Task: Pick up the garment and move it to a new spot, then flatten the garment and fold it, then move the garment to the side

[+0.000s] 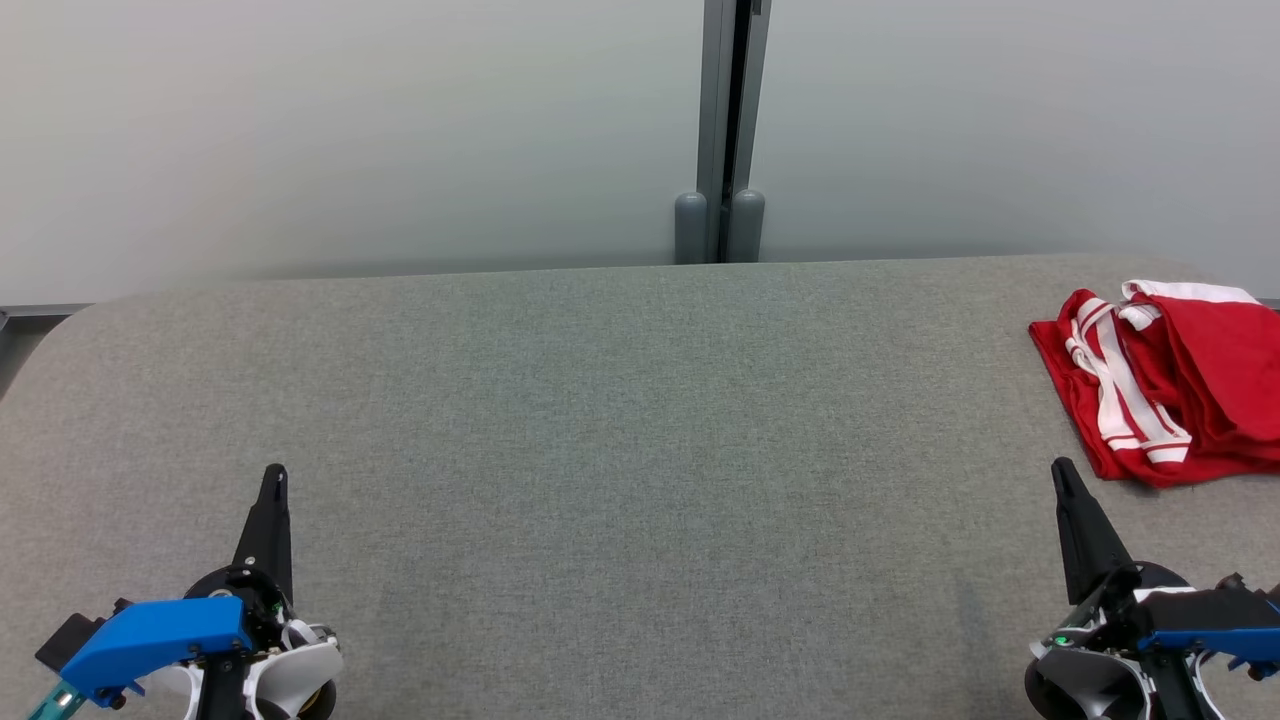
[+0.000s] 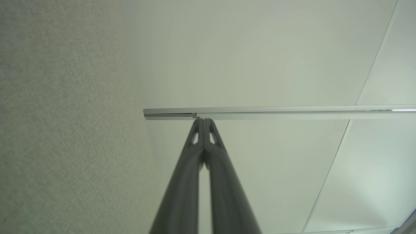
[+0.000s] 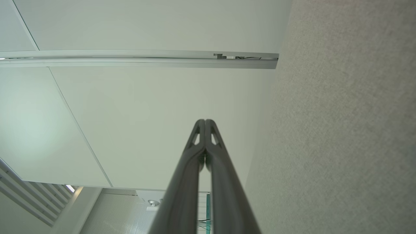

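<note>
Pointing away from the robot over the near part of the table (image 1: pixel 600 420), the left gripper (image 1: pixel 272 482) has its two dark fingers pressed together into one spike, with nothing between them. In the left wrist view the same left gripper (image 2: pixel 204 123) shows its tips meeting flush, a thin slit running down between the shafts. The right gripper (image 1: pixel 1063 472) stands the same way at the other side, jaws closed and empty, leaning a little inward. The right wrist view confirms it: the right gripper (image 3: pixel 205 123) has tip against tip. Whether either one touches the cloth surface below it cannot be told.

Behind each set of fingers sits a white wrist with a blue housing (image 1: pixel 155 635).

The garment (image 1: pixel 1160 385) lies on the far right of the table, just beyond and to the right of the right gripper but apart from it. It is red with white stripes and white trim, bunched in loose folds, and its right part runs off the edge of the head view. It is well apart from the left gripper.

The table has a grey woven cover and a rounded far left corner. Beyond it stands a pale wall (image 1: pixel 350 130) with a grey post (image 1: pixel 728 100) near the middle.
</note>
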